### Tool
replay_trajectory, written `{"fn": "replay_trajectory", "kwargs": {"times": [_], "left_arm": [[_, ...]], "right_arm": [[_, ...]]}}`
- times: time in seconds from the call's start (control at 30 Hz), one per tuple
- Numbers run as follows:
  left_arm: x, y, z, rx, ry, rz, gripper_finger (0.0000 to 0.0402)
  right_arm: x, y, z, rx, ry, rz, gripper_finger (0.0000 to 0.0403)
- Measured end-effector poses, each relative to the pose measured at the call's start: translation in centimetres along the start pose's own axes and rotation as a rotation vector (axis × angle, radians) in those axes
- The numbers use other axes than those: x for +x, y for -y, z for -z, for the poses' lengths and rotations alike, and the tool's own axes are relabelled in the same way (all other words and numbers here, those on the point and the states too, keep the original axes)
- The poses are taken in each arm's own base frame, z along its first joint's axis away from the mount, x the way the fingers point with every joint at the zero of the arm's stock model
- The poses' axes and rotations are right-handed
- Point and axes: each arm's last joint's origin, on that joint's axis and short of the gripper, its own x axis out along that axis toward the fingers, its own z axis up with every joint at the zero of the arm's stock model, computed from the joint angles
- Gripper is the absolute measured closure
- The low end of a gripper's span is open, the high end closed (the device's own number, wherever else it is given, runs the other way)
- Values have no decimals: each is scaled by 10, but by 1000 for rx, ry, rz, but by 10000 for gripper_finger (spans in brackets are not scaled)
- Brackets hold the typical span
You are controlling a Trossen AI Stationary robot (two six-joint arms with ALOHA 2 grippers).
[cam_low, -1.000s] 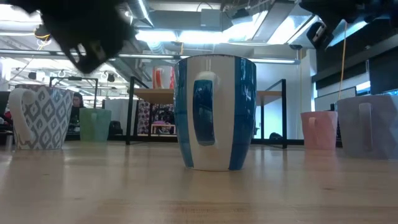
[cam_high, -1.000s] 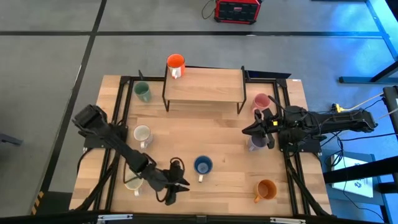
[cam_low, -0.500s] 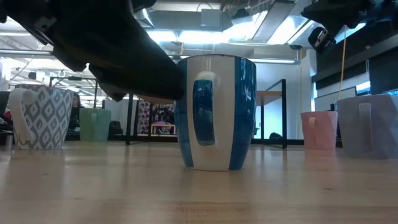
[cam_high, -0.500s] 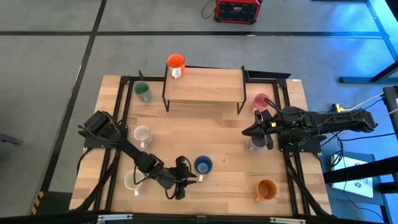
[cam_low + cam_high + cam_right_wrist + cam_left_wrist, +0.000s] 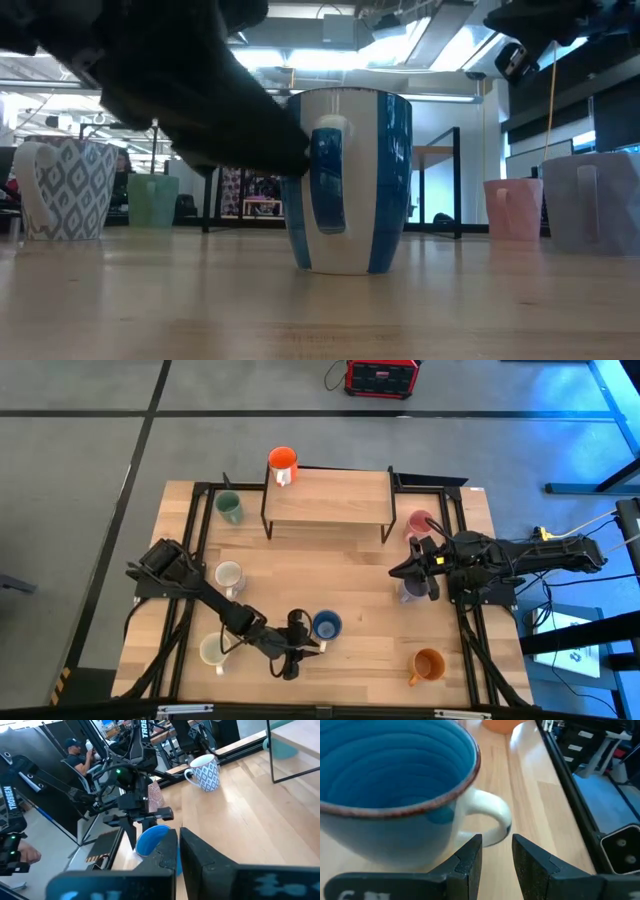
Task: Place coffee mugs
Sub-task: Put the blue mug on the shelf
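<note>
Mugs (image 5: 325, 626) on wooden table (image 5: 350, 565)

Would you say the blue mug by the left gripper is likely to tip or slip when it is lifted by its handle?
The blue mug looks glazed, so probably slippery. Gripped by its handle, it may swing bowl-down. Standing upright on a flat base, it seems unlikely to tip when nudged by the left gripper.

The table (image 5: 350, 575) is pale wood with a black frame. On it and the raised wooden shelf stand 8 mugs: an orange-red one (image 5: 283, 459) on the shelf, and on the table a sage green one (image 5: 229, 507), a pink one (image 5: 420, 523), a lavender one (image 5: 413, 590), an amber orange one (image 5: 428, 664), a cream one (image 5: 211, 650), a white one with a grey-blue diamond pattern (image 5: 228, 575), and a blue and white striped one (image 5: 348, 180) with a dark reddish rim. Both arms are black.
</note>
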Motion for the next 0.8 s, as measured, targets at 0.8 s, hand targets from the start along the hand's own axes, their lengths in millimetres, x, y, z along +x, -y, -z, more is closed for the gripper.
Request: {"fn": "replay_trajectory", "kwargs": {"times": [0.8], "left_arm": [[29,9,-5,-15,107,-42,301]], "right_arm": [[0,0,-1,-10,7,0,395]]}}
